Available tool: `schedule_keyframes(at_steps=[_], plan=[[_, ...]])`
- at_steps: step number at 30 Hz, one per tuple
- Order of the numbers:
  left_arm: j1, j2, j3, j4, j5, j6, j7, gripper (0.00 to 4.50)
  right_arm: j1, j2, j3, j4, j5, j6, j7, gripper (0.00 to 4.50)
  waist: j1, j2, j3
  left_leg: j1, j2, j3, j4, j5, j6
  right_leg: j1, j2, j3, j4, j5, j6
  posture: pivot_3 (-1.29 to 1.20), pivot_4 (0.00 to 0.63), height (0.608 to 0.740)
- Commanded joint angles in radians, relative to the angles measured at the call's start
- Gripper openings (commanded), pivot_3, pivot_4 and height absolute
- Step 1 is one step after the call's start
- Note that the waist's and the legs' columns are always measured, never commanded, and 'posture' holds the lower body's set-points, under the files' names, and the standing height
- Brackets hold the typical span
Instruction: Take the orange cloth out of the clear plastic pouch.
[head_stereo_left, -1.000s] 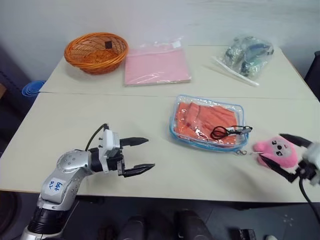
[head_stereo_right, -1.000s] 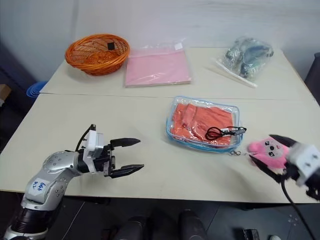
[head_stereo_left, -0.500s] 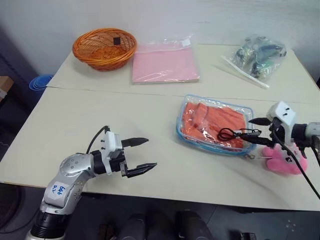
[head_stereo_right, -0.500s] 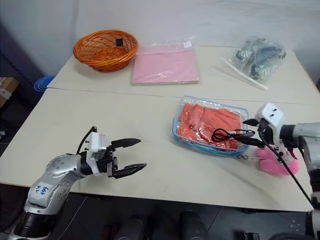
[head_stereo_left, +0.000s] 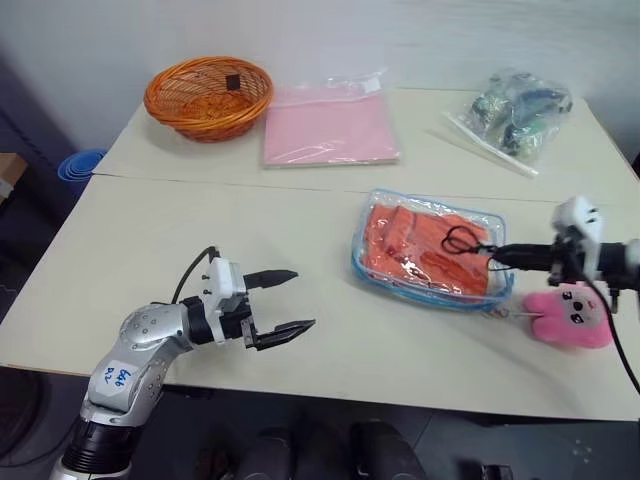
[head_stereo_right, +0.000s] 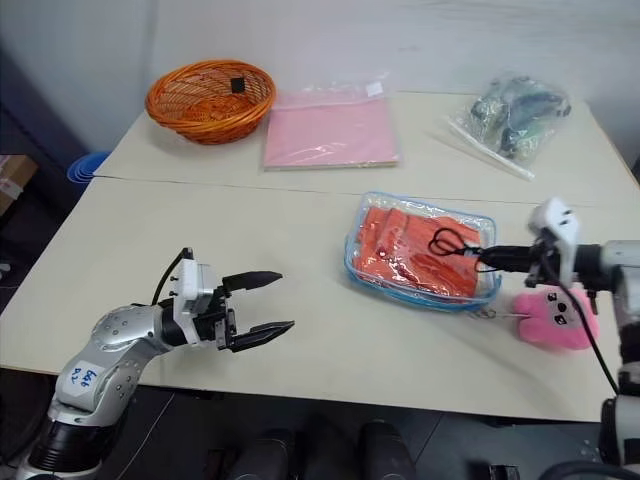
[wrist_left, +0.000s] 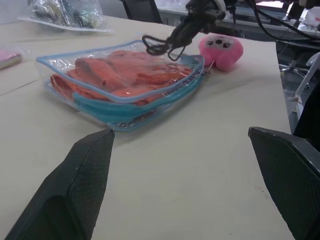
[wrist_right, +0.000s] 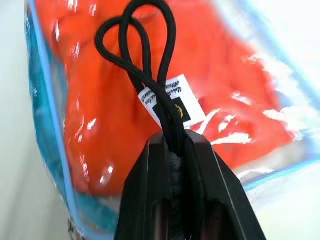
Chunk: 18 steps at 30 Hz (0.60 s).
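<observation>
**Right gripper clamped on a black cord**

At the right edge of the pouch, the right gripper (wrist_right: 175, 150) has its 2 black fingers pressed together on a black cord loop (wrist_right: 145, 60), which rises in 2 loops from between the fingertips; a small white tag sits on the cord just beyond them. Directly past those fingertips lies the clear plastic pouch (head_stereo_right: 421, 250), flat on the table (head_stereo_right: 250, 240), its light blue trim running round the edge. The orange cloth (head_stereo_left: 420, 240) is inside the pouch, folded and pressed against the transparent wall, so it sits just ahead of the right gripper, under the cord. Just beside the right gripper, on the side nearer the robot, a pink plush toy (head_stereo_left: 571, 318) rests on the table, close to the pouch's corner.

Well off to the left of the pouch, the left gripper (head_stereo_left: 285, 302) hovers near the table's front edge with its 2 fingers spread wide and nothing between them; it points towards the pouch, which lies some way ahead of it.

Far beyond both grippers, along the table's back, stand an orange wicker basket (head_stereo_left: 208, 95), a flat pink sheet in plastic (head_stereo_left: 328, 125) beside it, and a clear bag of dark items (head_stereo_left: 515, 108) farther to the right.
</observation>
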Motion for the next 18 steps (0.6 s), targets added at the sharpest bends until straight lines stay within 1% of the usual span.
schedule_keyframes(at_steps=[1,3,5,7,8,11,13,16,18], plan=[[0.011,-0.001,0.026,-0.019,-0.005,-0.018,0.008,4.5,0.075,-0.139,-0.169,0.003,0.031,0.019,-0.032,0.08,0.011,0.0,0.0,0.0,0.0,0.0,0.0,0.0,0.0,0.0,0.0,0.0,0.0,0.0,0.0,0.0,0.15,0.74],[0.028,-0.002,0.026,-0.025,-0.002,-0.024,0.006,4.5,0.159,-0.224,-0.222,0.133,-0.028,-0.068,-0.107,0.08,0.019,0.0,0.0,0.0,0.0,0.0,0.0,-0.001,0.001,0.0,0.0,0.0,-0.001,0.0,0.0,0.0,0.15,0.74],[0.038,-0.002,0.02,-0.027,0.003,-0.029,-0.001,4.5,0.216,-0.256,-0.233,0.232,-0.07,-0.137,-0.17,0.08,0.018,0.0,0.0,0.0,0.0,0.0,0.0,-0.001,0.001,0.001,-0.001,0.0,-0.003,0.0,0.0,0.0,0.15,0.74],[0.034,0.0,0.013,-0.019,0.008,-0.035,-0.01,4.5,0.242,-0.246,-0.222,0.319,-0.104,-0.188,-0.244,0.08,0.011,0.0,0.0,0.001,0.0,0.001,0.0,-0.001,0.001,0.003,0.0,0.0,-0.006,0.0,0.0,0.0,0.15,0.74],[0.032,0.0,0.012,-0.015,0.01,-0.036,-0.012,4.5,0.25,-0.236,-0.217,0.341,-0.112,-0.215,-0.254,0.08,0.004,0.0,0.0,0.002,0.0,0.001,0.0,-0.001,0.002,0.005,0.0,0.0,-0.007,0.0,0.0,0.0,0.15,0.74],[0.018,0.002,0.016,-0.003,0.016,-0.042,-0.017,4.5,0.232,-0.206,-0.206,0.365,-0.122,-0.242,-0.287,0.08,-0.025,0.002,0.0,0.004,0.0,0.007,-0.001,-0.001,0.002,0.006,0.0,0.003,-0.007,0.0,0.0,0.0,0.15,0.74],[0.012,0.004,0.022,-0.001,0.016,-0.04,-0.018,4.5,0.212,-0.193,-0.207,0.374,-0.123,-0.241,-0.313,0.08,-0.038,0.006,0.0,0.004,0.0,0.008,-0.001,0.0,0.003,0.006,0.0,0.003,-0.005,0.0,0.0,0.0,0.15,0.74],[0.017,0.009,0.026,-0.001,0.017,-0.043,-0.022,4.5,0.201,-0.189,-0.191,0.422,-0.153,-0.243,-0.372,0.08,-0.039,0.008,0.0,0.007,0.0,0.01,-0.001,0.0,0.003,0.006,0.001,0.005,0.0,0.0,0.0,0.0,0.15,0.74],[0.024,0.013,0.024,-0.003,0.022,-0.046,-0.026,4.5,0.191,-0.186,-0.195,0.469,-0.167,-0.229,-0.44,0.08,-0.034,0.008,0.001,0.007,0.001,0.009,-0.001,0.0,0.002,0.006,0.002,0.005,0.0,0.0,0.0,0.0,0.15,0.74]])
